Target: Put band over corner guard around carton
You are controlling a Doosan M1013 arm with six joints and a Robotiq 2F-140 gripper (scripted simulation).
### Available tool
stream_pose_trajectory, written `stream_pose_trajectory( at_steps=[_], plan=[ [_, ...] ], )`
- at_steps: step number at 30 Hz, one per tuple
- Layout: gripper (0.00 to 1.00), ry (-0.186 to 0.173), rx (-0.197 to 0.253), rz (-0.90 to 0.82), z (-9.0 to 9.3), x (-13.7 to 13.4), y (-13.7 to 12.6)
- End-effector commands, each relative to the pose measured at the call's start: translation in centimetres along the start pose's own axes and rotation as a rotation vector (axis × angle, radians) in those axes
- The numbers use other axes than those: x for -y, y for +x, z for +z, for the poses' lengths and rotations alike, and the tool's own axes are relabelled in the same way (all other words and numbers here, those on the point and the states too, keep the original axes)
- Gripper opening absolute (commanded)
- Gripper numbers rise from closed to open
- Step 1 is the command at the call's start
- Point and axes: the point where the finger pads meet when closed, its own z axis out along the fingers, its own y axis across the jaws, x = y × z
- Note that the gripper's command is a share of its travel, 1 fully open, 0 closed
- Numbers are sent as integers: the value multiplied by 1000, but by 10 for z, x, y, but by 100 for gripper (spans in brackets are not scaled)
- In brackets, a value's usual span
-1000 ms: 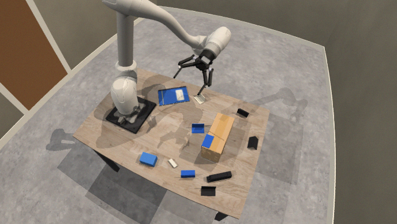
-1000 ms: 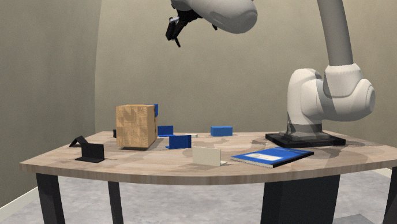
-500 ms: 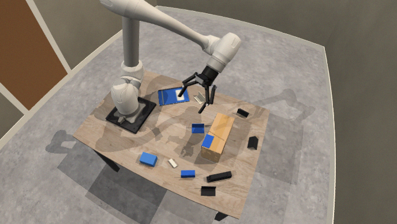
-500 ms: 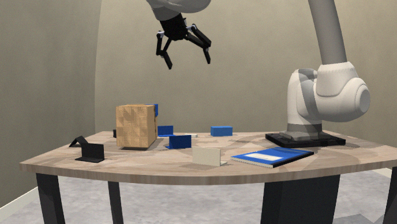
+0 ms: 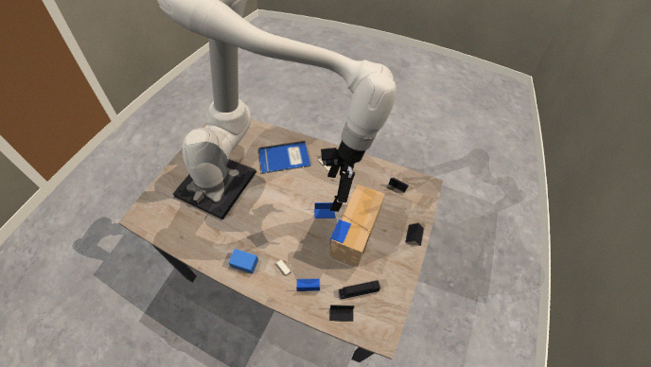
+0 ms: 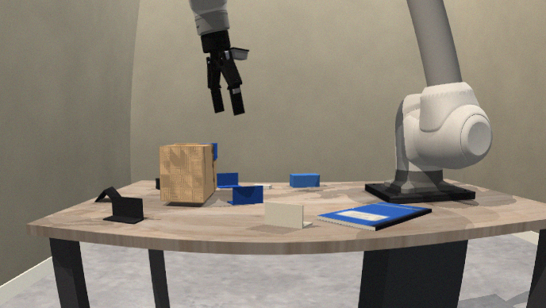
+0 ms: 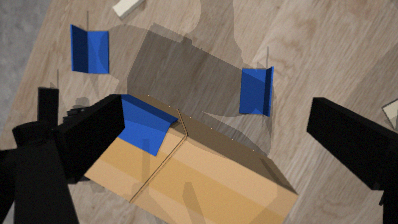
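The tan carton [image 5: 361,213] [image 6: 186,172] [image 7: 210,185] lies lengthwise on the wooden table [image 5: 265,222] [image 6: 238,234]. A blue corner guard [image 5: 341,231] [image 6: 214,151] [image 7: 142,125] sits on one top edge near the carton's end. The thin brown band crosses the carton's top just beside the guard, not over it, and looks a little slanted. My gripper [image 5: 336,191] [image 6: 227,111] [image 7: 215,113] is open and empty. It hangs well above the carton, fingers pointing down over the guard end.
Loose blue guards [image 5: 325,210] [image 5: 307,284] [image 7: 256,91] [image 7: 90,49], a blue block [image 5: 243,260] [image 6: 304,180], a white guard [image 6: 283,215], black angle pieces [image 5: 414,234] [image 5: 359,289] [image 6: 127,209] and a blue notebook [image 5: 284,157] [image 6: 374,215] lie around. The arm's base [image 5: 215,186] stands at the back left.
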Motion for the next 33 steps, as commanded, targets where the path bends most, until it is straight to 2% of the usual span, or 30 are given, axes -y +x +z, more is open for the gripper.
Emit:
stream_pose_trajectory(
  at_steps=[1, 3, 4, 5, 7, 22, 28, 30, 31, 33],
  plan=[
    [100, -77, 132, 234, -1, 18, -26],
    [100, -77, 132, 234, -1, 18, -26],
    [100, -112, 181, 333, -4, 26, -34],
    [100, -133, 208, 390, -7, 33, -40],
    [100, -150, 231, 439, -9, 39, -45],
    [100, -152, 232, 444, -9, 39, -45],
    [100, -175, 218, 636, 17, 42, -50],
    [100, -177, 217, 652, 19, 43, -50],
    [18, -177, 217, 652, 19, 43, -50],
    [18, -177, 217, 652, 19, 43, -50]
  ],
)
